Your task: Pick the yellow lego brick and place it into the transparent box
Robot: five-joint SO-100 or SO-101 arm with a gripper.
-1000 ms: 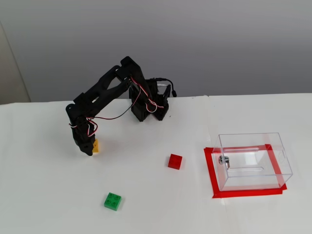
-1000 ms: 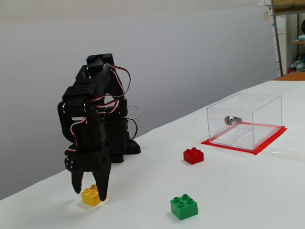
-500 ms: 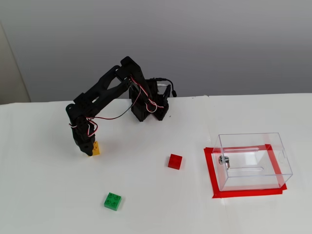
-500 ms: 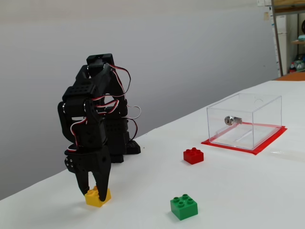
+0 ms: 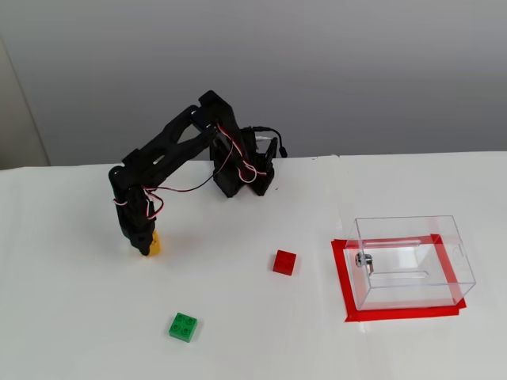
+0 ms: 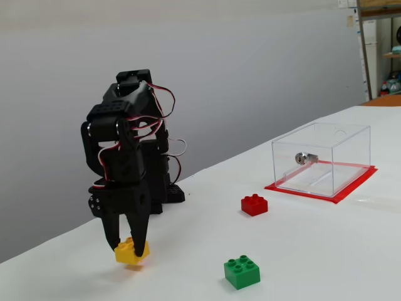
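The yellow lego brick (image 5: pixel 155 243) (image 6: pixel 124 254) sits between the fingers of my black gripper (image 5: pixel 147 247) (image 6: pixel 129 248) at the left of the table. The gripper points straight down and is shut on the brick. In a fixed view the brick looks tilted and just off the white surface, with a shadow under it. The transparent box (image 5: pixel 396 229) (image 6: pixel 326 141) stands far to the right, open at the top, with a small metal fitting on one wall. It looks empty.
A red brick (image 5: pixel 284 262) (image 6: pixel 254 204) lies between the gripper and the box. A green brick (image 5: pixel 183 327) (image 6: pixel 242 271) lies near the front. The box stands on a red tape frame (image 5: pixel 342 277) (image 6: pixel 354 188). The arm's base (image 5: pixel 242 178) stands at the back.
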